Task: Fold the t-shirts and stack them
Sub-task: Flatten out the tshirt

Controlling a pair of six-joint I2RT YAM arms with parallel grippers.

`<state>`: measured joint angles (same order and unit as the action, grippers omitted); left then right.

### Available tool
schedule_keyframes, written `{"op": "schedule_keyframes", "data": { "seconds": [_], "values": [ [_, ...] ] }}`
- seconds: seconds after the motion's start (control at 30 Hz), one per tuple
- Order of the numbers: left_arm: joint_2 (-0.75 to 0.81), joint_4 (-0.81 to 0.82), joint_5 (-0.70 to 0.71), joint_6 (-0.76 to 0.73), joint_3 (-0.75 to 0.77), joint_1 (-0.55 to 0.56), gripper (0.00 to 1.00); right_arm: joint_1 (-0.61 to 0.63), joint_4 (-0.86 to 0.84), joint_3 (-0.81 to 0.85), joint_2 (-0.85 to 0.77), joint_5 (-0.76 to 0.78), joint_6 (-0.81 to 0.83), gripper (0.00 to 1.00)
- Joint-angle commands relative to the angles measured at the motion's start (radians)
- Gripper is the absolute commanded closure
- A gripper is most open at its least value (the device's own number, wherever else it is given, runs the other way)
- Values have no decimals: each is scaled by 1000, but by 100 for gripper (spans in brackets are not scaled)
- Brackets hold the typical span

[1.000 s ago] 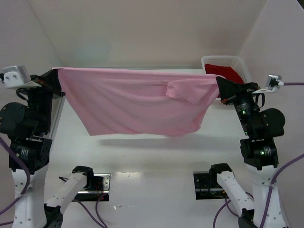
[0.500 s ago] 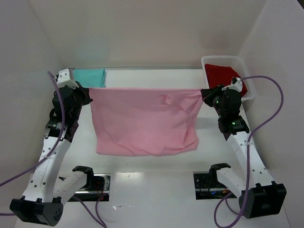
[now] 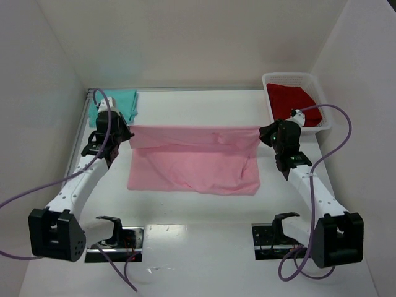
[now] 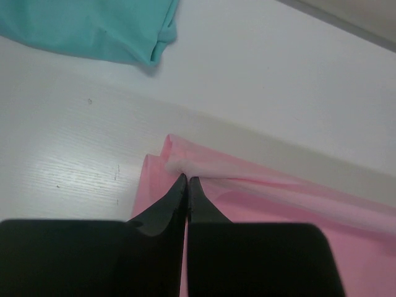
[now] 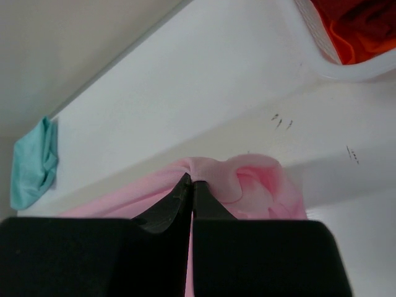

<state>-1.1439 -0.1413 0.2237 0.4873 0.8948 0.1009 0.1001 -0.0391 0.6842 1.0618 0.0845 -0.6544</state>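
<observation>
Here, the white table point(image 3: 198, 111) carries everything. The pink t-shirt point(image 3: 195, 167) is stretched between the 2 pincers. Its top edge runs taut from one to the other, and the rest lies on the table nearer the arm bases than either pincer, rumpled along the lower hem.

The white basket point(image 3: 294, 77) stands beyond the right pincer point(image 3: 265, 132) and slightly to its outer side, near it but apart. The red t-shirt point(image 3: 289, 99) lies bunched inside that basket. The teal t-shirt point(image 3: 121, 99) lies folded just beyond the left pincer point(image 3: 126, 134), at the table's far left corner, close to the pink cloth yet not touching it.

The left pincer is pressed together on the pink t-shirt's top left corner. In the left wrist view a small fold of cloth bulges just past its black tips. The right pincer is likewise pinching the top right corner, with a bunched loop of pink cloth swelling beyond its tips and to their right.
</observation>
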Motion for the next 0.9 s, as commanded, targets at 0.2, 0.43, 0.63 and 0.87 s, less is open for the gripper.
{"op": "schedule_keyframes", "data": {
  "seconds": [0.2, 0.43, 0.63, 0.87],
  "values": [
    [-227, 114, 0, -55, 50, 19, 100, -11, -91, 49, 201, 29, 76, 99],
    [-359, 135, -21, -99, 95, 19, 100, -11, -110, 110, 308, 29, 85, 86],
    [-416, 155, -40, -118, 115, 19, 100, -11, -133, 110, 342, -28, 110, 68],
    [-425, 164, -40, -118, 115, 19, 100, -11, -165, 86, 342, -61, 120, 31]
  ]
}}
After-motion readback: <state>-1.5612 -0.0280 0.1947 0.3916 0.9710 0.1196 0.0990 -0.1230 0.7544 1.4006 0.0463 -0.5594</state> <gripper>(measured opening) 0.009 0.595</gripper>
